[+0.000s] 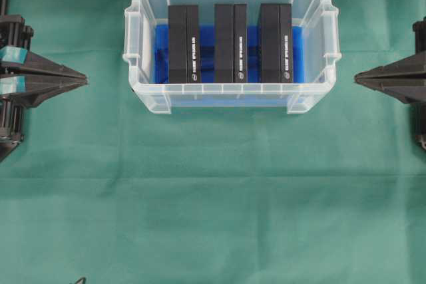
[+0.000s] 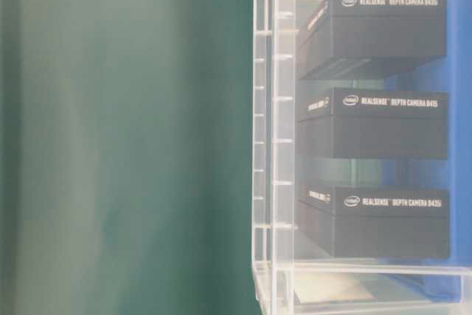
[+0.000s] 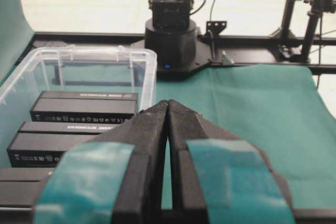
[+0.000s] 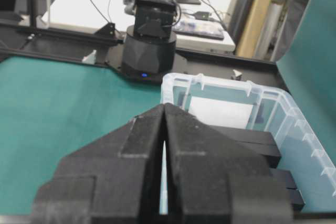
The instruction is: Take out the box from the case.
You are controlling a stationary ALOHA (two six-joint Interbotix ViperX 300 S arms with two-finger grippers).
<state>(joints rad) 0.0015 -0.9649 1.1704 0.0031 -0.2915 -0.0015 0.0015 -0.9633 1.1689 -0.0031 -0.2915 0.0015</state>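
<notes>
Clear case (image 2: 274, 145) on green cloth (image 2: 125, 138) — three black boxes (image 2: 372, 123) side by side in view, blue lining (image 2: 457, 108)

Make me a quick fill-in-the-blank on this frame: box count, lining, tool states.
1. The clear case holds ____ black boxes standing side by side.
2. The cloth lining the bottom of the case is ____ in colour.
3. The left tool and the right tool both have their jaws ____.
4. Both tools are ____ the case, one on each side of it.

Missing words: three; blue; shut; outside
</notes>
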